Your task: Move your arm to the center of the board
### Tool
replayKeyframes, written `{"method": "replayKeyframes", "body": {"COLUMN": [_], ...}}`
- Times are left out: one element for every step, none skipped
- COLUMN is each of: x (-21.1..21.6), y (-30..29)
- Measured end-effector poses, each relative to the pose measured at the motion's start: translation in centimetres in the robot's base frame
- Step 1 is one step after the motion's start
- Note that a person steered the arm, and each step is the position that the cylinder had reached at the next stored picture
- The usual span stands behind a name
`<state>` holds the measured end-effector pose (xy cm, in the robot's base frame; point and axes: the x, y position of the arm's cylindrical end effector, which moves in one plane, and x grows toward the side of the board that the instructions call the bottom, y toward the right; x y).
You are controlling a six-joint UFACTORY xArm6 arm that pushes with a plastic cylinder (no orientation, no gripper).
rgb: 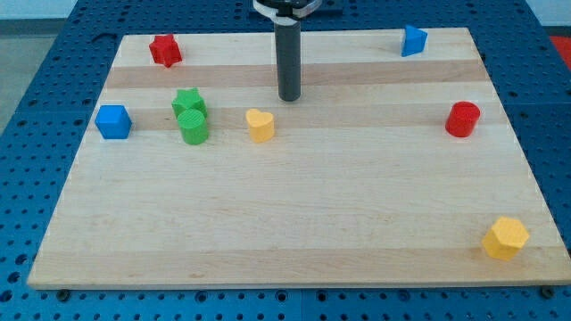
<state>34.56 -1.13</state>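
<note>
my tip point(289, 98) ends a dark grey, straight cylindrical rod.

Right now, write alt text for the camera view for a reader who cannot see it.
My tip rests on a wooden board, above its centre, up and right of a yellow heart. A green star touches a green cylinder near a blue cube; four more blocks sit around the edges.

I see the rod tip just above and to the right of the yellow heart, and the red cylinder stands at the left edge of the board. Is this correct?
Not quite. In the camera view the red cylinder stands near the view's right edge of the board, not the left; the blue cube is at the left. The rest holds: my tip is just above and right of the yellow heart.
</note>
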Motion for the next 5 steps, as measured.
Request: {"method": "replayKeyframes", "body": {"x": [1.4,2.3,2.7,2.7,3.3], "y": [0.0,0.0,0.7,1.7,2.3]}}
